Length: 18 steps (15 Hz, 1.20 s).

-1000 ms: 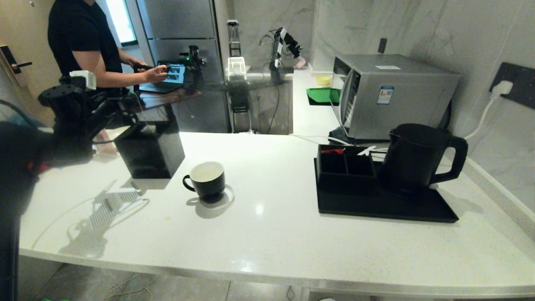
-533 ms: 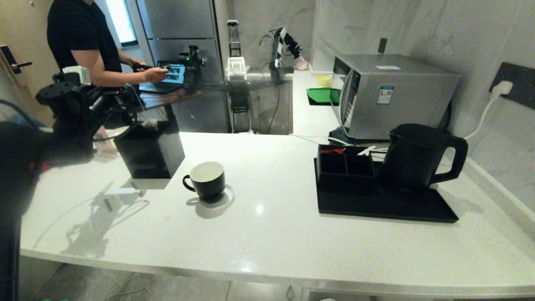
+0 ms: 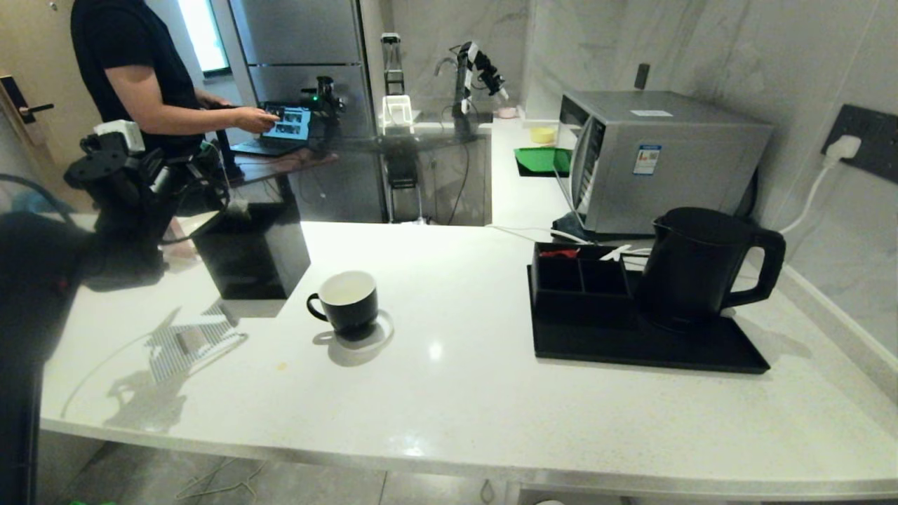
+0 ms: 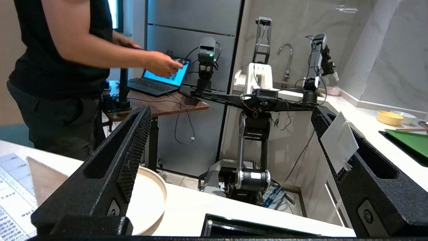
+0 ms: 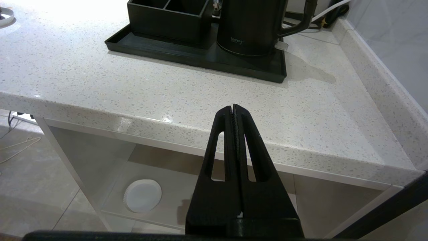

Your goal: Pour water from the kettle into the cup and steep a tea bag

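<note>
One glossy black cup [image 3: 345, 300], seemingly empty

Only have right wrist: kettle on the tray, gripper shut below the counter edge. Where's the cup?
Observer: The cup stands on the counter to the left of the tray, apart from it.
Operator: Left gripper?
Observer: The left gripper is open, up by the black box at the counter's far left.
Operator: Anyone nearby?
Observer: A person stands beyond the counter, a hand at a laptop.
</note>
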### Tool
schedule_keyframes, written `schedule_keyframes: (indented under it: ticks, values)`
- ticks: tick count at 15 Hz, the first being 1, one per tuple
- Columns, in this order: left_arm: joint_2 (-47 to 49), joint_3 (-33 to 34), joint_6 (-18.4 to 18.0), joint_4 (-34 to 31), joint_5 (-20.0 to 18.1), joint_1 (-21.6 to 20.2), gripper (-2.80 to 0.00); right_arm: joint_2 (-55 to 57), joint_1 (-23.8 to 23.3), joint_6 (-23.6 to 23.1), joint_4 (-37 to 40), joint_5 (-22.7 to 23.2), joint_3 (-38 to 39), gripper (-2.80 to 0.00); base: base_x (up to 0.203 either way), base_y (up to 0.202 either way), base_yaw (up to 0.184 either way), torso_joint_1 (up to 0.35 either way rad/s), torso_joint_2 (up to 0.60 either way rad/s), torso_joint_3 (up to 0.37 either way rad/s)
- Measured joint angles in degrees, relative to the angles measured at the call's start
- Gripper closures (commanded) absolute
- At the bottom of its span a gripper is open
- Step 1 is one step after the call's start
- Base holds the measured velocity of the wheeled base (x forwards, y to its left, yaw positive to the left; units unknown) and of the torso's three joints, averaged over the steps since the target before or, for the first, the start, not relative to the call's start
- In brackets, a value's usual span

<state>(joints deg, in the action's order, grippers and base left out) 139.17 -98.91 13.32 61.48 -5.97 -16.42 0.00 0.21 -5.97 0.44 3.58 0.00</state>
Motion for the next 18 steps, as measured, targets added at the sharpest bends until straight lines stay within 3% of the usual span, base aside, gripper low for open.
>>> schedule_keyframes:
  ticks: [8, 10, 13, 18]
  values:
    - [0.16, 2.69, 0.17, 1.71, 0.55, -0.11, -2.8, 0.0, -0.02, 0.0, 0.0, 0.01, 0.0, 0.0, 0.0, 0.0, 0.0, 0.0, 0.0, 0.0]
    - [-0.05, 2.66, -1.76, -0.98, -1.33, -0.26, -2.8, 0.0, -0.02, 0.0, 0.0, 0.01, 0.0, 0.0, 0.0, 0.0, 0.0, 0.0, 0.0, 0.0]
    - [-0.93, 1.58, -6.13, -4.48, -7.35, -0.89, -2.8, 0.0, 0.0, 0.02, 0.0, -0.03, 0.0, 0.0, 0.0, 0.0, 0.0, 0.0, 0.0, 0.0]
    - [-2.03, 0.87, -6.25, -4.52, -7.8, -1.02, -2.8, 0.0, 0.0, 0.0, 0.0, 0.01, 0.0, 0.0, 0.0, 0.0, 0.0, 0.0, 0.0, 0.0]
